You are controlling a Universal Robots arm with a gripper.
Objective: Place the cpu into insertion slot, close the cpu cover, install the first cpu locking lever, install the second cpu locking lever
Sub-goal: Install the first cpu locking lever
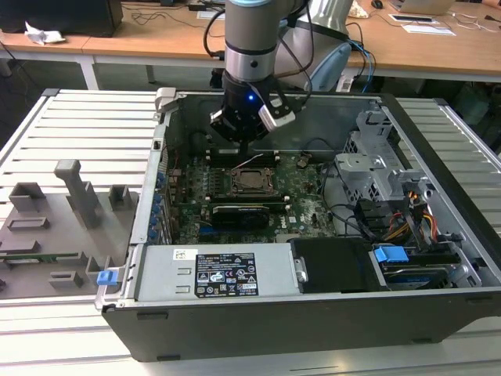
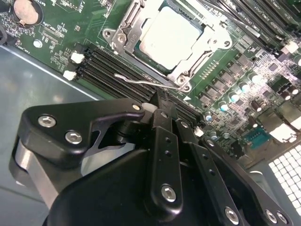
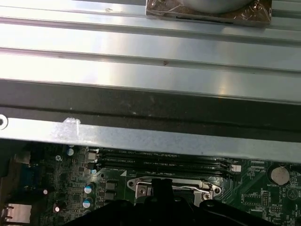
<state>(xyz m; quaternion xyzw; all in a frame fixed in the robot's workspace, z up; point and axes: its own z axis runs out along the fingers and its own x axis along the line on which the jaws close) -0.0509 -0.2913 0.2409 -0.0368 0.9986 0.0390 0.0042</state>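
Note:
The cpu (image 2: 169,37) lies flat in the insertion slot (image 2: 123,43) on the green motherboard, silver top up. The cpu cover (image 2: 214,43) is down around it as a silvery frame. A thin wire locking lever (image 2: 141,81) stands free along the socket's side by the memory slots. My gripper (image 2: 162,106) hangs just off that lever's side of the socket, its black fingers (image 2: 162,141) together with nothing between them. In the exterior view the gripper (image 1: 247,149) is just above and behind the cpu (image 1: 249,182). The first wrist view shows the socket (image 3: 188,186) past the fingers (image 3: 160,190).
The open computer case (image 1: 156,227) surrounds the board with metal walls. A long black card (image 1: 246,211) sits in front of the socket, the power supply (image 1: 219,274) nearer still. A drive cage (image 1: 376,168) and cables (image 1: 391,223) fill the exterior view's right. Grey fixtures (image 1: 70,196) stand on the table.

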